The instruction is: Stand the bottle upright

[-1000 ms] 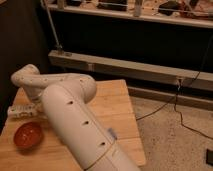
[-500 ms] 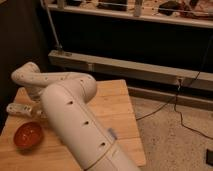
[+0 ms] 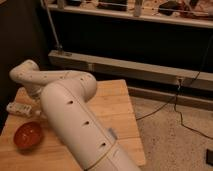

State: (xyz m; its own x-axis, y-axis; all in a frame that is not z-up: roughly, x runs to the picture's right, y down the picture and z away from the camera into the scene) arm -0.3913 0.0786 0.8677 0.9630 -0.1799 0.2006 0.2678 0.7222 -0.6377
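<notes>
Reaches across light wooden table [image 3: 116, 96] to small whitish plastic bottle [image 3: 19, 108], lying flat at the left edge near shallow red bowl [image 3: 27, 136], barely shifted since a second ago. Keeps gripper [image 3: 36, 112] at the bottle's right end, grip impossible to tell. Leaves uprighting undone.

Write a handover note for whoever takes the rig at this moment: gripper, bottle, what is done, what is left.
The gripper is low at the table's left side, right by the bottle, mostly hidden behind the arm.
The bottle lies on its side on the table, just beyond the bowl.
Done: reach to the bottle.
Left: grasp it, stand it upright, release.
</notes>
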